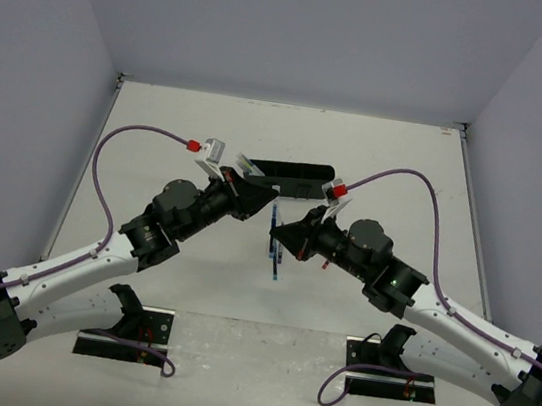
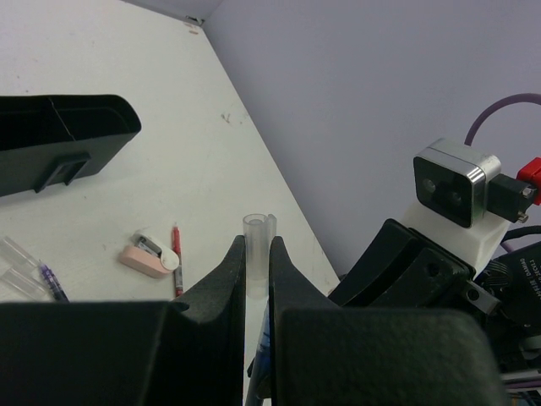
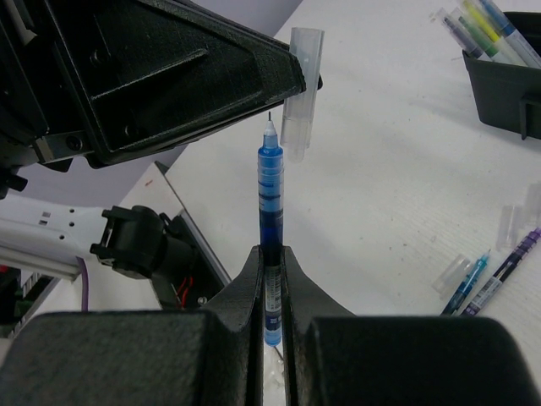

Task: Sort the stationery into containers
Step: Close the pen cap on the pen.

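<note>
Partway: few pens (image 3: 483,24) in tray (image 3: 499,93) at back centre, L gripper (image 2: 258,245) clamped on clear cap (image 2: 258,227), R gripper (image 3: 271,252) pinching blue pen (image 3: 270,186), eraser (image 2: 144,260), red pen (image 2: 177,262) + others unsorted.
</note>
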Action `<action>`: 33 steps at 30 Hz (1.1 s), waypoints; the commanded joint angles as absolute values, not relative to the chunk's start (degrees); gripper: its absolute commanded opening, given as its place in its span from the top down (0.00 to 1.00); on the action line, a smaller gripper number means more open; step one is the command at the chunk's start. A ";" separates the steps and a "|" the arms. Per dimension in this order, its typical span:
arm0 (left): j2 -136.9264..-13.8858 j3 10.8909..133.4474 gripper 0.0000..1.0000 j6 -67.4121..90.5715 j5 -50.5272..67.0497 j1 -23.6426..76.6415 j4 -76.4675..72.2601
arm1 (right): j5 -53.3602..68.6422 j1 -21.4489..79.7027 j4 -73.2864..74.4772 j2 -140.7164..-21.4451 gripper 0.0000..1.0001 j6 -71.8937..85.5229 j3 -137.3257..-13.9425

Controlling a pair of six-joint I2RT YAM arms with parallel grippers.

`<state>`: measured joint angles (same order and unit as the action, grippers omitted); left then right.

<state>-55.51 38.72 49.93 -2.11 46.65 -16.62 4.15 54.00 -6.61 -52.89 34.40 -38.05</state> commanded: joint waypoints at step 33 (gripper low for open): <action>-55.40 41.40 1.00 45.00 -3.69 46.85 -18.90 | 3.34 53.79 -5.34 -53.68 1.00 33.22 -39.29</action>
<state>-55.51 40.10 46.71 -3.01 46.65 -16.50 4.09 53.97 -5.05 -54.37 34.04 -38.11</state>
